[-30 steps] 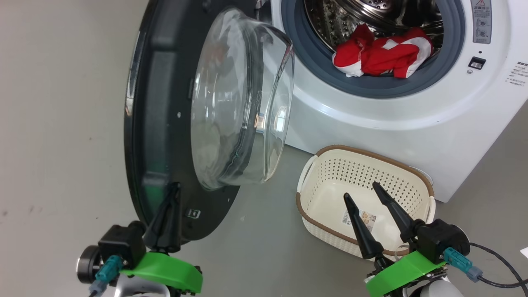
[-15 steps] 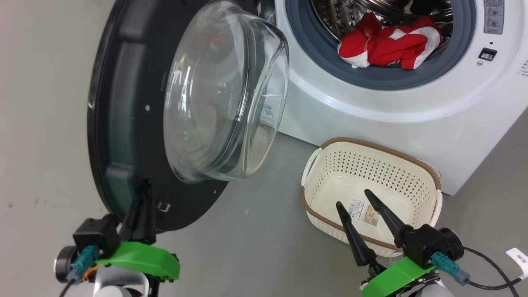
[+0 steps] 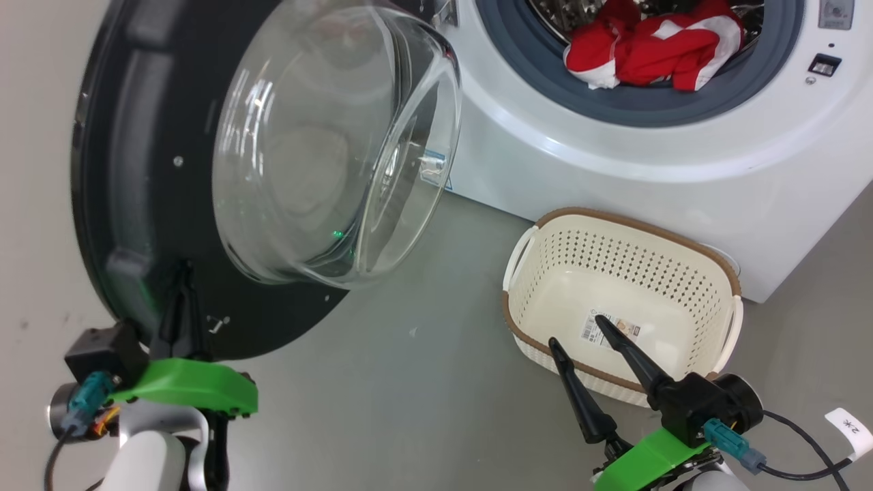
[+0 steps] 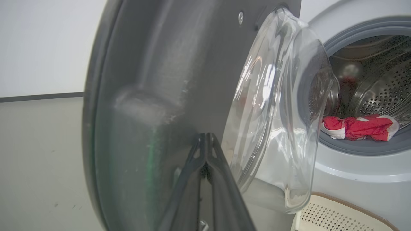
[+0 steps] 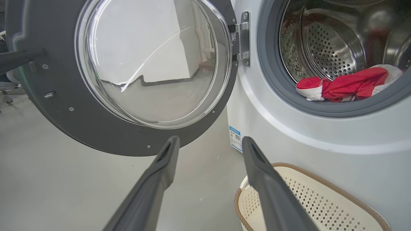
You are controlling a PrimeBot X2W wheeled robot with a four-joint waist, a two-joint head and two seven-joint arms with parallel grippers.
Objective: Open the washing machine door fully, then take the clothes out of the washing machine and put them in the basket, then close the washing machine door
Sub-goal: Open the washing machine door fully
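Observation:
The washing machine door [image 3: 136, 170] stands swung out to the left, its glass bowl [image 3: 307, 150] bulging toward me. My left gripper [image 3: 181, 274] is shut, its tips pressed against the door's black inner face near the lower edge; in the left wrist view the closed fingertips [image 4: 205, 137] touch the door [image 4: 144, 80]. The clothes [image 3: 648, 48] lie red and white at the drum's mouth in the washing machine [image 3: 614, 157]. The basket [image 3: 634, 221] sits empty on the floor in front of it. My right gripper [image 3: 576, 331] hangs open over the basket's near rim, holding nothing.
Grey floor [image 3: 423, 382] lies between the door and the basket. The door's hinge [image 5: 242, 38] joins it to the machine's left side. A blue label [image 5: 235, 138] is stuck low on the machine's front. A black cable [image 3: 811, 436] with a white tag trails at the lower right.
The door has swung further open to the left, with my shut left gripper staying against its inner face. The head view has shifted too. My right gripper stays open over the basket.

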